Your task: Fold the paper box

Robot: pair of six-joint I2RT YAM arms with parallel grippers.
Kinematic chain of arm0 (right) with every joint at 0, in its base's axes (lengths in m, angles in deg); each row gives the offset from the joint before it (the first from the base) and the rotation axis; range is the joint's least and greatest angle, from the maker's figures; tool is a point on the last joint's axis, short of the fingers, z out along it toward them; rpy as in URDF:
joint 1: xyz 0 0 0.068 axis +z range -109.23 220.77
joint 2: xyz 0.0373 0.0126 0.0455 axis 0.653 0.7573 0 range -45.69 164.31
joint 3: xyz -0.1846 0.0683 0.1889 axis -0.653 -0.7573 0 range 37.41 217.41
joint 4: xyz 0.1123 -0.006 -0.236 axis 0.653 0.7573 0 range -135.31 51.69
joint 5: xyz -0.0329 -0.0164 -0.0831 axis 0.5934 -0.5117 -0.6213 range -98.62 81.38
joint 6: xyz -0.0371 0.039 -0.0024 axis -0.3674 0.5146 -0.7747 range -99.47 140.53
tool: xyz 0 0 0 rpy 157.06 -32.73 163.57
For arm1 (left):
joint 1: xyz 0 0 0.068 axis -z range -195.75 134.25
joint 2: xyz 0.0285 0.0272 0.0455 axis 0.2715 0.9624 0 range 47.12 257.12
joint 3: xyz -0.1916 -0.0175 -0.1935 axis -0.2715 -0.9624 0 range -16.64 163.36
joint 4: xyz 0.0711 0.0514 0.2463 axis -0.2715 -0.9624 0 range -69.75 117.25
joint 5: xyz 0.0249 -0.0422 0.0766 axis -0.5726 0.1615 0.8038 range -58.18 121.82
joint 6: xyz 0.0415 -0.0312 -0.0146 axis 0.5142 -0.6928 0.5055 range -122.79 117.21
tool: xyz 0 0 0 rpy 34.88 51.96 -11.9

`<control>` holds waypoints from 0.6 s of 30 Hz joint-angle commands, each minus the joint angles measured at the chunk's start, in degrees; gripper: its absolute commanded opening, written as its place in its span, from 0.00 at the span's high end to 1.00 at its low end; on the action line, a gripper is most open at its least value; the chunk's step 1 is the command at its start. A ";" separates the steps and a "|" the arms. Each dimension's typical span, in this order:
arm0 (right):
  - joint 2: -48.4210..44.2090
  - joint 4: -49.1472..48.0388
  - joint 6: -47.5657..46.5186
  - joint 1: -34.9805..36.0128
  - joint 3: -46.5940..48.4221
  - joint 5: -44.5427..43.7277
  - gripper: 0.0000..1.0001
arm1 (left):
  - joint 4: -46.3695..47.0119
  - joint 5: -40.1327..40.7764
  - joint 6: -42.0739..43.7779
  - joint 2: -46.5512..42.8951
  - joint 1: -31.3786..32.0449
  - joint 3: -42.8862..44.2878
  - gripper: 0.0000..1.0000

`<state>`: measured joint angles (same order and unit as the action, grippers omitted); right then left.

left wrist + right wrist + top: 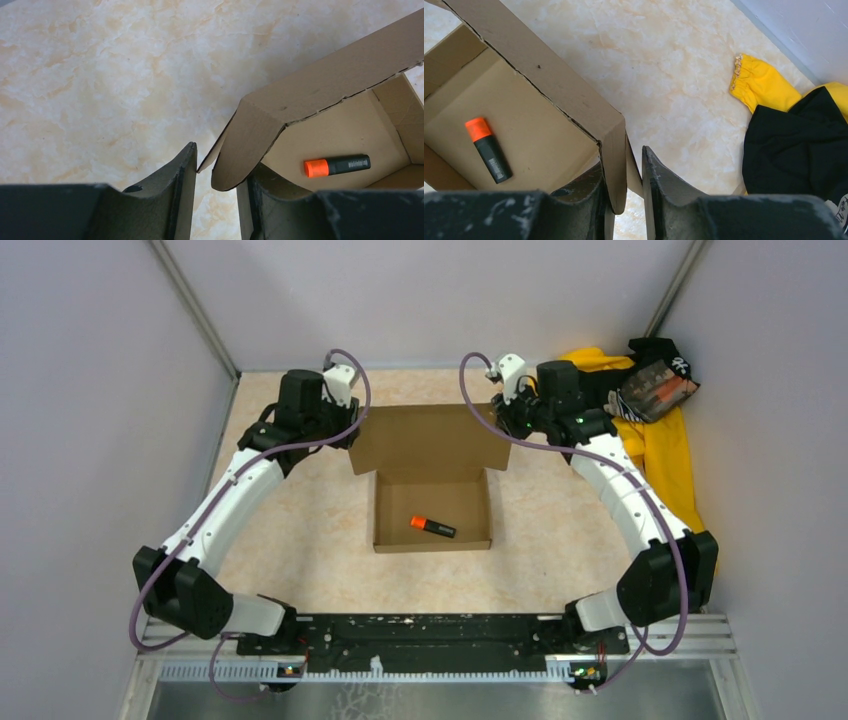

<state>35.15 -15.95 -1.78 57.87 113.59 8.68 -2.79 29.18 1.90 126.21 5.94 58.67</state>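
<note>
1 paper box (430, 438), 1 marker (432, 526), 1 clothing pile (665, 455).

paper box (430, 435) — matt brown corrugated cardboard; table (300, 530) — smooth, marbled

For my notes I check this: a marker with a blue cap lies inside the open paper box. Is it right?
Not quite. The marker inside the open paper box has an orange cap, not blue; the left wrist view shows it.

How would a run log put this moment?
paper box: lid raised, marker inside | left gripper: open astride lid flap | right gripper: astride other flap, grip unclear
</note>
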 commanded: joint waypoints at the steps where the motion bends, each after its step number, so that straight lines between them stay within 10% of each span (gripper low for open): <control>1: 0.52 -0.45 0.92 -0.32 1.76 1.41 0.78 | -0.02 -1.67 0.35 0.47 -0.21 2.25 0.62; 18: 0.93 0.02 4.03 -0.32 3.31 2.92 0.89 | -0.02 -3.39 -2.60 1.76 -0.17 4.23 0.79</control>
<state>36.31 -15.18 0.69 57.83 113.62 10.02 -3.03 27.61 0.52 127.46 5.94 60.68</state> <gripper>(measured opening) 0.122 0.225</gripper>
